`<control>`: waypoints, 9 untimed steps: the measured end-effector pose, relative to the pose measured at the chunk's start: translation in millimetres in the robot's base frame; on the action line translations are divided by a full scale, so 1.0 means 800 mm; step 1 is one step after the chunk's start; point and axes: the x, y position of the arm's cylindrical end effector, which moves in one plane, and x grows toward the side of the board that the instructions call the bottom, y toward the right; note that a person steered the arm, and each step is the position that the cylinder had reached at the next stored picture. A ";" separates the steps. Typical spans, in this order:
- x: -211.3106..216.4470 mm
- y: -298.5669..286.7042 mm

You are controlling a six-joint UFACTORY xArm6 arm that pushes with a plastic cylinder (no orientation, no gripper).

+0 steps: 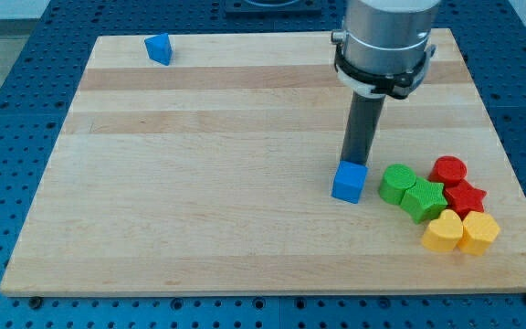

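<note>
My tip [355, 163] stands at the top edge of a blue cube [349, 182], touching or nearly touching it, right of the board's middle. Just right of the cube lie a green round block [395, 182] and a green star block [424, 198]. Further right sit a red round block [448, 170] and a red star block [465, 196]. Below these rest a yellow heart block [442, 231] and a yellow hexagon block [479, 232]. Another blue block [159, 48], wedge-like, lies alone near the view's top left.
The wooden board [199, 183] rests on a blue perforated table [7, 91]. The arm's grey cylinder [386, 41] hangs above the board's upper right part.
</note>
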 end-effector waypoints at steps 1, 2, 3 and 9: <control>0.000 -0.019; 0.008 -0.038; 0.033 -0.039; 0.111 -0.023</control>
